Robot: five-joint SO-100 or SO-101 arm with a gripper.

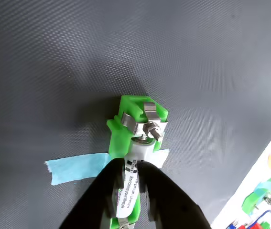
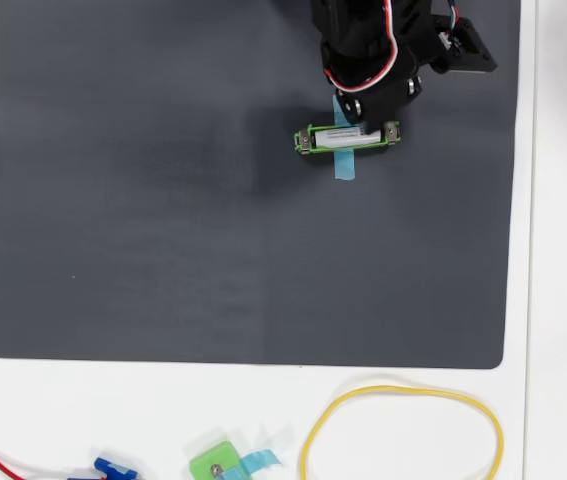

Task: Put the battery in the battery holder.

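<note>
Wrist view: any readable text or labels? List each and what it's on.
White cylindrical battery, held in the black pincer: dark print along its side, roughly "Exciting your lifestyle", partly blurred and uncertain; the smaller print is unreadable.
Bright-green plastic battery holder: no text.
Overhead view: battery print too small to read.

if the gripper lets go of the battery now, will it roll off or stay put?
Probably stays: the battery already lies inside the battery holder, whose green walls should block rolling. The holder itself looks light, but blue tape across it likely keeps it from sliding. The gripper straddles the cell.

A hobby electronics bench: dark mat (image 2: 163,200), loose yellow wire (image 2: 403,395) on a white table (image 2: 563,300).
</note>
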